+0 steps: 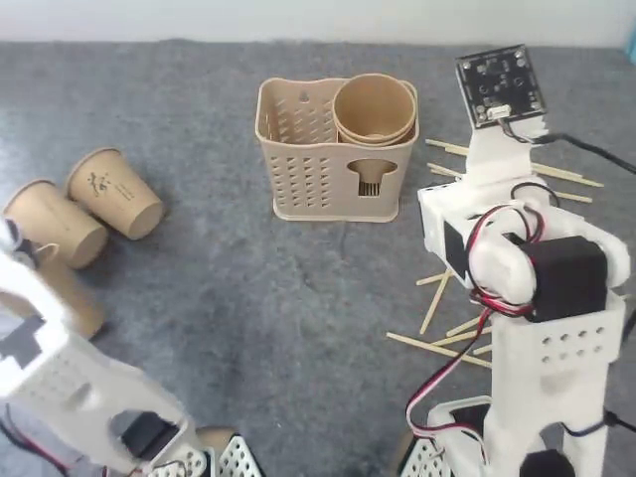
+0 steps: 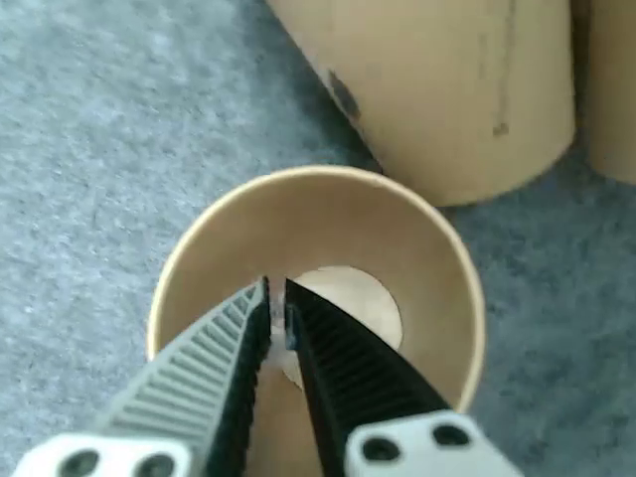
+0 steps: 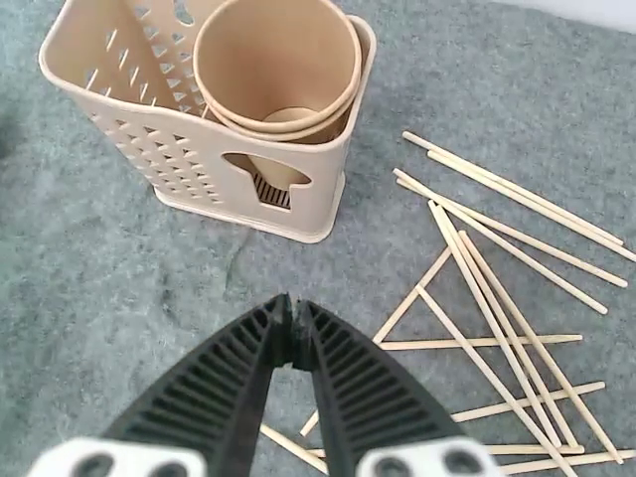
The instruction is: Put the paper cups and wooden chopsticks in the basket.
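Observation:
My left gripper (image 2: 276, 298) is shut, its tips inside the open mouth of a tan paper cup (image 2: 397, 258) that faces the wrist camera. In the high view this cup (image 1: 75, 303) lies half hidden under the left arm (image 1: 60, 368). Two more paper cups (image 1: 114, 192) (image 1: 55, 224) lie on their sides beside it. The beige basket (image 1: 328, 189) holds nested cups (image 1: 376, 104) in one compartment. My right gripper (image 3: 294, 303) is shut and holds nothing, above the mat in front of the basket (image 3: 149, 149). Wooden chopsticks (image 3: 497, 248) lie scattered beside it.
A grey mat (image 1: 248, 318) covers the table. The chopsticks (image 1: 437, 343) spread around the right arm's gripper, some behind it. Open mat lies between the basket and the arms. The basket's other compartment (image 3: 119, 60) holds nothing.

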`<state>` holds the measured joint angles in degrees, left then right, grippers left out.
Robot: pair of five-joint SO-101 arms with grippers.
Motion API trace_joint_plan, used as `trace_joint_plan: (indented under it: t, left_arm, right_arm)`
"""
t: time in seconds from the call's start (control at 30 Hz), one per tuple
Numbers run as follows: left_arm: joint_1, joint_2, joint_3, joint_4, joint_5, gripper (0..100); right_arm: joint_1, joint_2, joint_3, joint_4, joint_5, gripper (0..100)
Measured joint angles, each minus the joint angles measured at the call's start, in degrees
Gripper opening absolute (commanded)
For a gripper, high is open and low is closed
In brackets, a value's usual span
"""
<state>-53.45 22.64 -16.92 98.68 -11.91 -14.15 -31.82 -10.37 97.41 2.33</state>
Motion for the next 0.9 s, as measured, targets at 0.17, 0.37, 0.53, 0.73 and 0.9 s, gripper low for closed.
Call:
trace_joint_plan:
  t: [0.17, 0.37, 0.53, 0.73, 0.9]
  left_arm:
    - [1.93, -9.14, 10.11, 0.0, -2.02, 3]
    - [2.02, -17.85, 20.13, 0.0, -6.42, 3]
    - [1.85, -23.91, 25.32, 0.0, -10.2, 9]
    - [1.41, -30.59, 25.32, 0.0, -10.73, 24]
    - [1.32, -36.57, 25.58, 0.0, -10.81, 24]
  right_arm:
    - [0.0, 0.0, 0.09, 0.0, 2.46, 0.8]
    - [0.0, 0.0, 0.09, 0.0, 2.9, 0.8]
    - [0.0, 0.0, 0.09, 0.0, 2.99, 0.8]
    - [0.0, 0.0, 0.09, 0.0, 2.99, 0.8]
    - [0.0, 0.0, 0.09, 0.0, 2.99, 0.8]
